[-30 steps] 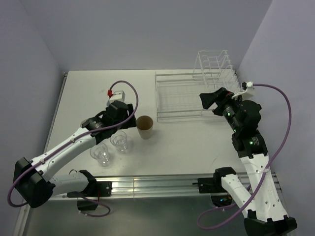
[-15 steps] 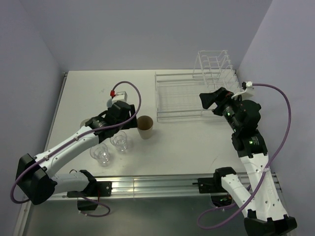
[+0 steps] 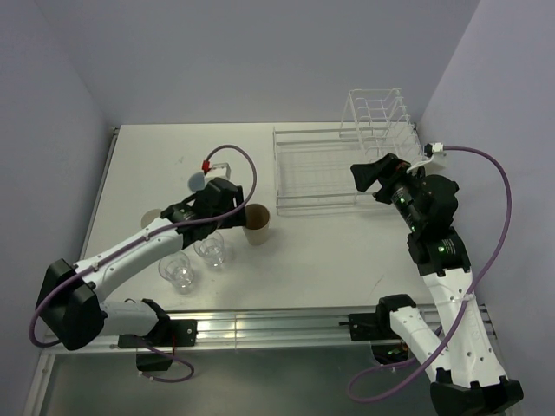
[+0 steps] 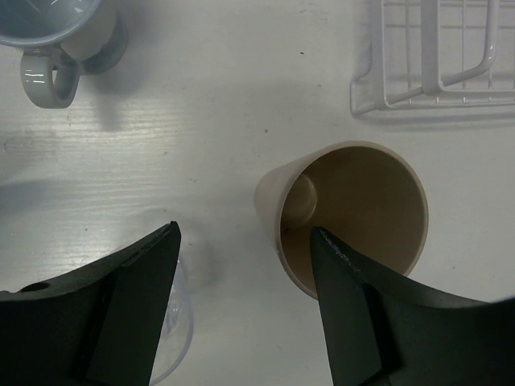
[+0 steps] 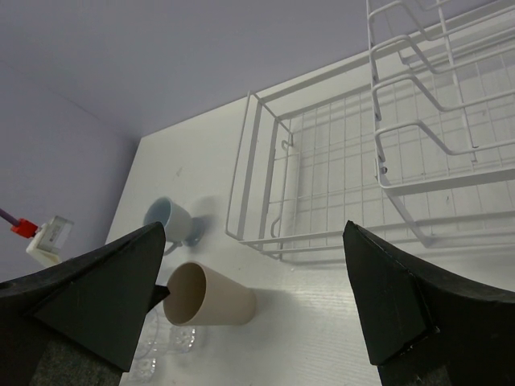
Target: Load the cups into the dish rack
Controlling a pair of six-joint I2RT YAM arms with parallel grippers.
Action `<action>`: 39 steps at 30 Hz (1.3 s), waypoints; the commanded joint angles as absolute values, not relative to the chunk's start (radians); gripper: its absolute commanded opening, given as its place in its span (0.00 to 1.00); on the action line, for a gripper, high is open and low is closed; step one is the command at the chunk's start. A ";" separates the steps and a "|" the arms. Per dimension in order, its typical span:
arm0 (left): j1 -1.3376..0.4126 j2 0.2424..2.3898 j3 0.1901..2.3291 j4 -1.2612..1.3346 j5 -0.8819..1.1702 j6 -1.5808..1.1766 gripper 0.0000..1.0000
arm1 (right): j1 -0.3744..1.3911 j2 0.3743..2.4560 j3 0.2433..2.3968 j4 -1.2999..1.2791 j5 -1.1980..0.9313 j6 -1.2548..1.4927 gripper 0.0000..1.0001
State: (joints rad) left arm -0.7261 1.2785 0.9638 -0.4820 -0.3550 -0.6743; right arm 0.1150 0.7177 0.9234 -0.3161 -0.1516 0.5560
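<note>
The tan paper cup (image 3: 257, 224) stands upright near the white wire dish rack (image 3: 323, 170). My left gripper (image 3: 238, 217) is open right beside the cup. In the left wrist view the cup (image 4: 354, 211) has its left wall between my fingers, and the right fingertip (image 4: 338, 265) overlaps its mouth. The light blue mug (image 3: 198, 179) stands behind the gripper. Two clear tumblers (image 3: 212, 250) (image 3: 179, 272) stand in front. A small cup (image 3: 151, 218) is partly hidden by the left arm. My right gripper (image 3: 368, 175) is open and empty at the rack's near right corner.
The rack's tall plate dividers (image 3: 375, 113) stand at its far right end. The right wrist view shows the rack (image 5: 338, 161), the tan cup (image 5: 211, 293) and the mug (image 5: 167, 221). Walls close the table on the left, back and right.
My left gripper has moved right and closed in on the tan cup, uncovering the light blue mug behind it. The right arm has not moved.
</note>
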 commanded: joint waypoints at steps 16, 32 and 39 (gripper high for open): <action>-0.779 1.408 0.982 -0.413 -0.350 -0.683 0.57 | 0.112 0.718 0.927 -0.302 -0.147 0.543 0.99; -0.779 1.237 1.038 -0.434 -0.330 -0.693 0.00 | 0.112 0.730 0.948 -0.310 -0.218 0.511 0.99; -0.689 1.091 1.152 -0.420 -0.025 -0.649 0.00 | 0.124 0.755 1.008 -0.278 -0.371 0.537 0.99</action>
State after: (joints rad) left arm -0.7136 1.1175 1.0809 -0.4538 -0.1967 -0.6807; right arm 0.1154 0.7502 0.9409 -0.3225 -0.2756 0.5316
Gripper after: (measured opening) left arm 0.136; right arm 0.994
